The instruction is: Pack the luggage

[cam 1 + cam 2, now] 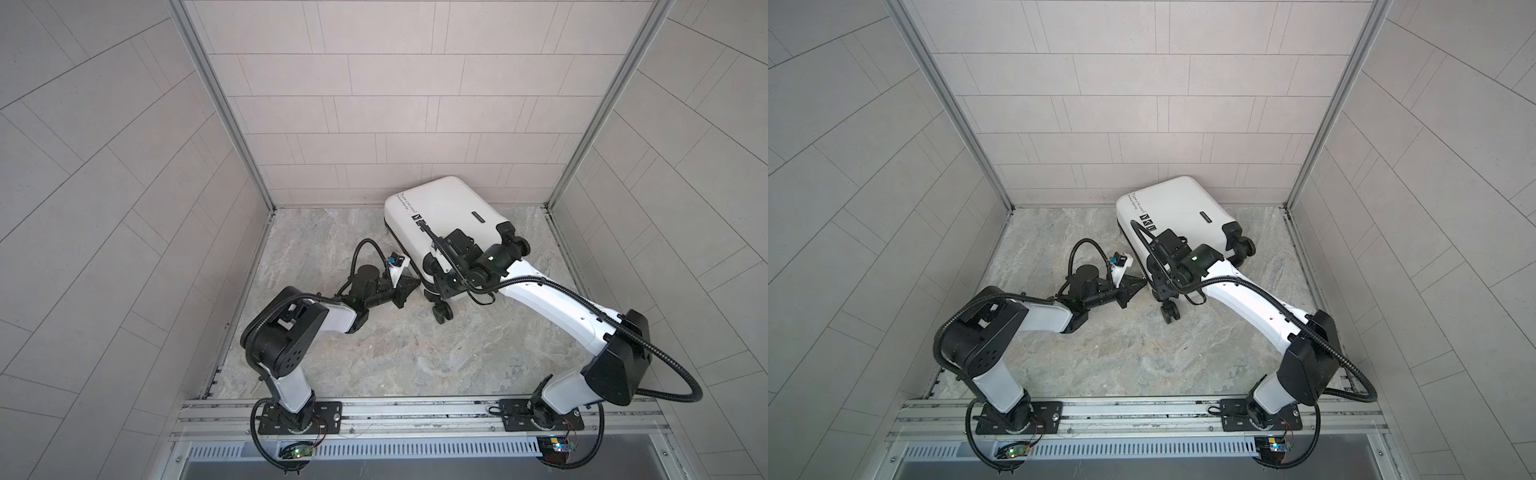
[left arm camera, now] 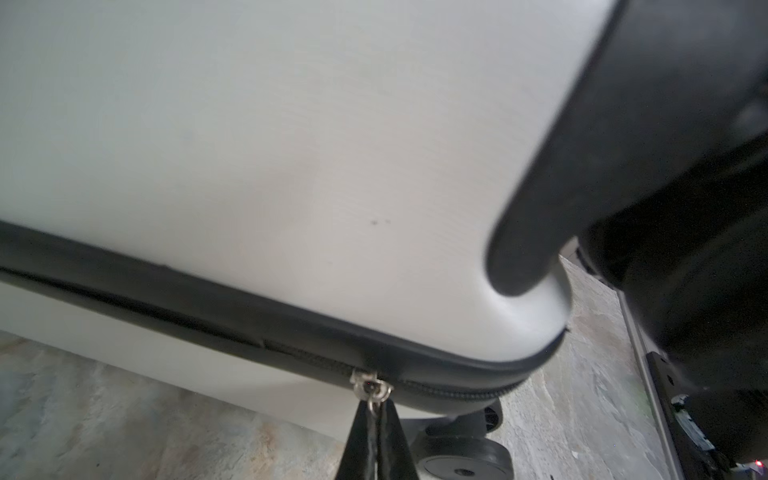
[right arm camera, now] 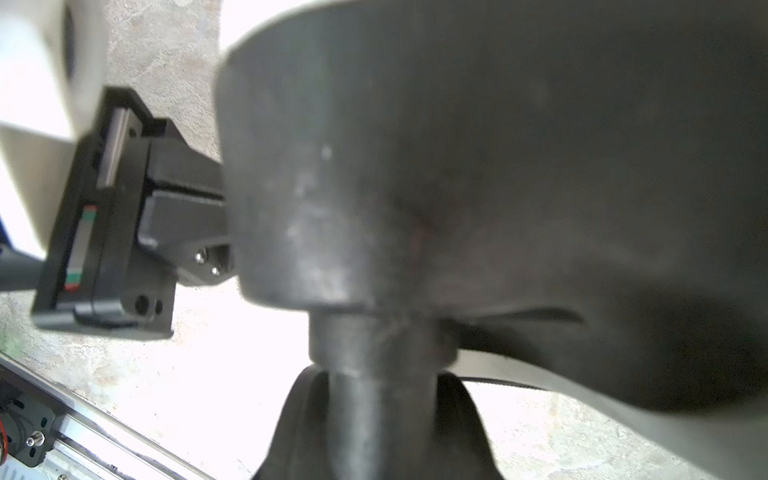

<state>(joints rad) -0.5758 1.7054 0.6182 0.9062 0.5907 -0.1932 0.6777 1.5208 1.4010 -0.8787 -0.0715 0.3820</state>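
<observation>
The luggage [image 1: 449, 203] [image 1: 1175, 203] lies flat on the desk [image 1: 374, 353], shell up, in the far half of the scene just right of the middle. It sits askew in both top views, with its far corner close to the back wall [image 1: 374, 124], one wheeled corner pointing right and the other pointing near. The lid is down on the base, and the black zipper band [image 2: 208, 299] runs between the two white halves.

The left end effector [image 2: 376, 419] reaches in low from the left, at the luggage's left side by the near wheeled corner. It is clenched, its fingertips [image 2: 357, 449] pinching the small metal zipper pull [image 2: 371, 386] that hangs from the band.

The right end effector [image 3: 380, 386] stretches in from the right, over that same near corner. In its wrist view its fingers [image 3: 291, 424] stand on either side of a dark grey wheel fitting [image 3: 374, 332] and touch it on both sides — grasping it, though the blur hides which part exactly. A black wheel [image 1: 442, 313] rests on the desk just near of it.
</observation>
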